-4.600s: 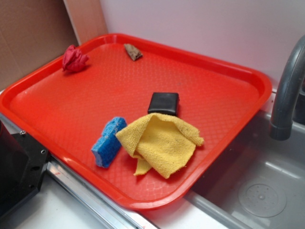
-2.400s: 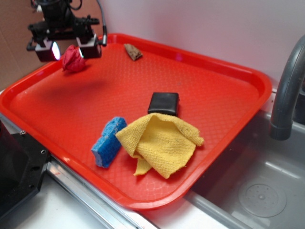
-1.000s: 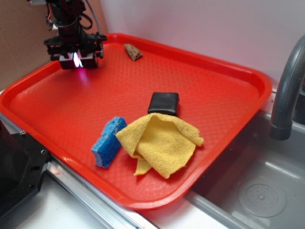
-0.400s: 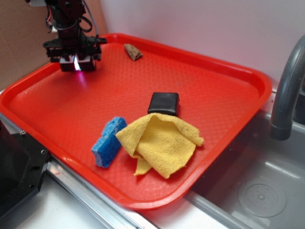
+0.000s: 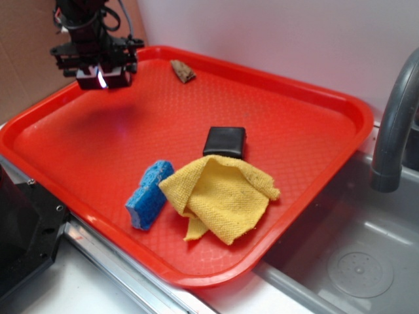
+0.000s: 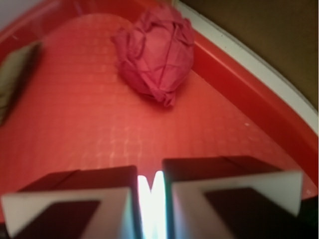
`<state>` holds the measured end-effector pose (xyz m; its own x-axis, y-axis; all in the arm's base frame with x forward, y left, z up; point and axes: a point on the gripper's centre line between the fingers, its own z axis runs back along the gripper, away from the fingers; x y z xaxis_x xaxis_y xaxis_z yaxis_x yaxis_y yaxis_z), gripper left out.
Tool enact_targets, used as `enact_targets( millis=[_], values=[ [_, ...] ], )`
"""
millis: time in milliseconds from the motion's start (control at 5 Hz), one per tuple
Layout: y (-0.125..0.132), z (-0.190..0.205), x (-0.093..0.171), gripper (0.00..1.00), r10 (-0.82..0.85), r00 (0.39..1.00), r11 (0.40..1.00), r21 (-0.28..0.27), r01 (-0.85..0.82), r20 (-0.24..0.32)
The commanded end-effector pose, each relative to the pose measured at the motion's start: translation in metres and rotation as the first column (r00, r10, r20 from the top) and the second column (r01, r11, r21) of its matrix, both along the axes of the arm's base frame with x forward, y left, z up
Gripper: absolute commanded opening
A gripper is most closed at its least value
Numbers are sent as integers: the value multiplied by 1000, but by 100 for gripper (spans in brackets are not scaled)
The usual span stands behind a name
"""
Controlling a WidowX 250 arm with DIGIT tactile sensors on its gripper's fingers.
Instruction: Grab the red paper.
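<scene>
Crumpled crimson-pink red paper wad (image 6: 155, 52) lies free in orange-red plastic tray's (image 5: 308, 98) far-left corner | black gripper (image 5: 99, 73) pinched closed on nothing, hovering | grab not done

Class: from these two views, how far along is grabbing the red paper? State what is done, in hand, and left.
Done: the gripper is at the tray's far corner, close to the red paper. In hand: nothing; its jaws are nearly together and empty, and the paper lies on the tray ahead of them. Left: open, reach the paper and close on it.
</scene>
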<state>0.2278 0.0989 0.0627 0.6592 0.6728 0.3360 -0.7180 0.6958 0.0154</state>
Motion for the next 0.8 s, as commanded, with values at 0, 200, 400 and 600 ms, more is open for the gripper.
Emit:
enact_targets(
  millis=[0, 200, 400, 600],
  values=[
    [25, 7, 18, 100, 233, 968, 972, 6, -234, 88],
    [42, 5, 26, 100, 292, 947, 957, -31, -290, 136],
    [50, 9, 35, 100, 271, 956, 962, -47, -268, 114],
    [56, 11, 44, 100, 275, 956, 961, -35, -273, 103]
  ],
)
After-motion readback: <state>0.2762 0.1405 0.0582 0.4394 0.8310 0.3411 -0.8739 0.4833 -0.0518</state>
